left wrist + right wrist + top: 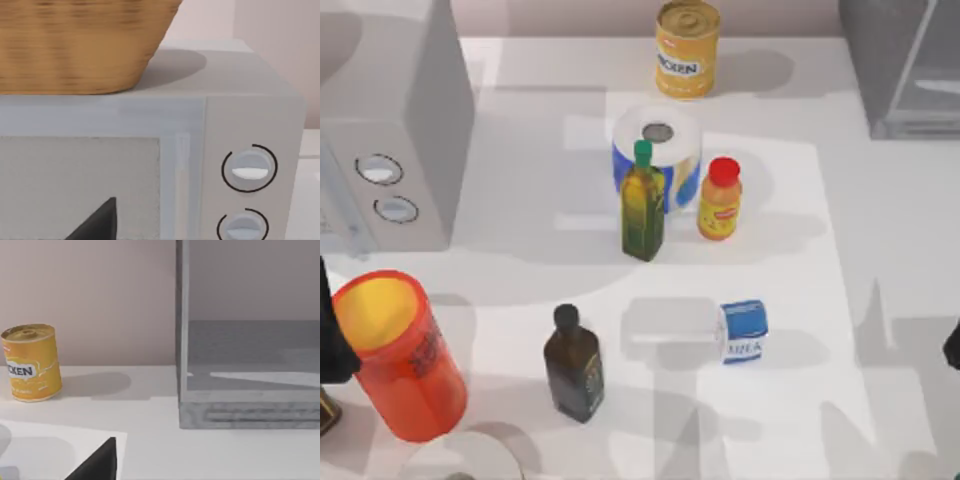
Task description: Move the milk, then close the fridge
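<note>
Scanning from the table's left side, the left gripper (332, 345) is seen parked at the left edge, its fingers' spread not readable; the rig rule forbids further word on them. Just beside it stands a translucent orange jar (400, 355), and beyond it the grey box with two round dials (395, 150), which carries a woven basket (80, 45) on top in the left wrist view. Farther rightward from that gripper a dark bottle (574, 364) stands, then a green-capped oil bottle (643, 203) just in front of a paper roll (658, 150), with the orange bottle with red cap (719, 200) beside them and a yellow can (687, 47) at the back.

The milk (743, 331) stands upright on the white mat, untouched, between the dark bottle and the right gripper (953, 345), which is parked at the right edge and is the nearer of the two. The fridge (910, 70) is set at the far right corner, well beyond that gripper, its interior shelf exposed in the right wrist view, so it is judged open.

Nothing has been grasped yet. A risk is judged in the approach: the small carton could be tipped or pushed by an off-centre closing. During carrying toward the fridge, its open front edge could be struck.
</note>
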Action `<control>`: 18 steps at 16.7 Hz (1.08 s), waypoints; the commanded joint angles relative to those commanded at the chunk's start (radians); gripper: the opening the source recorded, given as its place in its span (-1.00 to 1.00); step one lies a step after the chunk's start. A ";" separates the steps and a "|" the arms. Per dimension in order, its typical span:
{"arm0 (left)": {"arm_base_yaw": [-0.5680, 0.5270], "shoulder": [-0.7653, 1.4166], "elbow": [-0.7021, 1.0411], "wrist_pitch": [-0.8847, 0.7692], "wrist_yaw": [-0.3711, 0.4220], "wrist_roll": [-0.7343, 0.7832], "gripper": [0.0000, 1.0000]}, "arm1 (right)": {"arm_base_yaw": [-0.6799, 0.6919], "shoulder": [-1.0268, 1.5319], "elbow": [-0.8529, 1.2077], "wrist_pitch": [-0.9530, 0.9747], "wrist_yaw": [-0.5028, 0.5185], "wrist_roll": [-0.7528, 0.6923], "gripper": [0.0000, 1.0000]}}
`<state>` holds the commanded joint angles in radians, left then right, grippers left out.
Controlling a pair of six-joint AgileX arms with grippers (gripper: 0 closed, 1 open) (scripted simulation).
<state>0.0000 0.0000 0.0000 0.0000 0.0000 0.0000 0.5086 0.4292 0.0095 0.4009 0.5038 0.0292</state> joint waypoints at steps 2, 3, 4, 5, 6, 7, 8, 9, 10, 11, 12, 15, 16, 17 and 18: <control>0.000 0.000 0.000 0.000 0.000 0.000 1.00 | 0.140 0.108 0.004 0.103 0.138 0.003 1.00; 0.000 0.000 0.000 0.000 0.000 0.000 1.00 | 0.203 0.157 0.006 0.151 0.200 0.003 1.00; 0.000 0.000 0.000 0.000 0.000 0.000 1.00 | 0.259 0.202 0.008 0.195 0.257 0.002 1.00; 0.000 0.000 0.000 0.000 0.000 0.000 1.00 | 0.306 0.241 0.010 0.233 0.307 0.000 1.00; 0.000 0.000 0.000 0.000 0.000 0.000 1.00 | 0.346 0.275 0.012 0.267 0.349 -0.003 1.00; 0.000 0.000 0.000 0.000 0.000 0.000 1.00 | 0.376 0.303 0.013 0.293 0.382 -0.006 1.00; 0.000 0.000 0.000 0.000 0.000 0.000 1.00 | 0.398 0.323 0.014 0.313 0.406 -0.009 1.00; 0.000 0.000 0.000 0.000 0.000 0.000 1.00 | 0.412 0.335 0.014 0.325 0.420 -0.011 1.00; 0.000 0.000 0.000 0.000 0.000 0.000 1.00 | 0.415 0.339 0.015 0.329 0.424 -0.011 1.00; 0.000 0.000 0.000 0.000 0.000 0.000 1.00 | 0.415 0.339 0.015 0.329 0.424 -0.011 1.00; 0.000 0.000 0.000 0.000 0.000 0.000 1.00 | 0.415 0.339 0.015 0.329 0.424 -0.011 1.00; 0.000 0.000 0.000 0.000 0.000 0.000 1.00 | 0.414 0.349 0.014 0.338 0.425 -0.008 1.00; 0.000 0.000 0.000 0.000 0.000 0.000 1.00 | 0.419 0.370 0.020 0.357 0.430 -0.002 1.00; 0.000 0.000 0.000 0.000 0.000 0.000 1.00 | 0.426 0.402 0.028 0.386 0.436 0.005 1.00; 0.000 0.000 0.000 0.000 0.000 0.000 1.00 | 0.436 0.445 0.038 0.421 0.443 0.014 1.00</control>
<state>0.0000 0.0000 0.0000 0.0000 0.0000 0.0000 0.9445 0.8740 0.0477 0.8222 0.9466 0.0436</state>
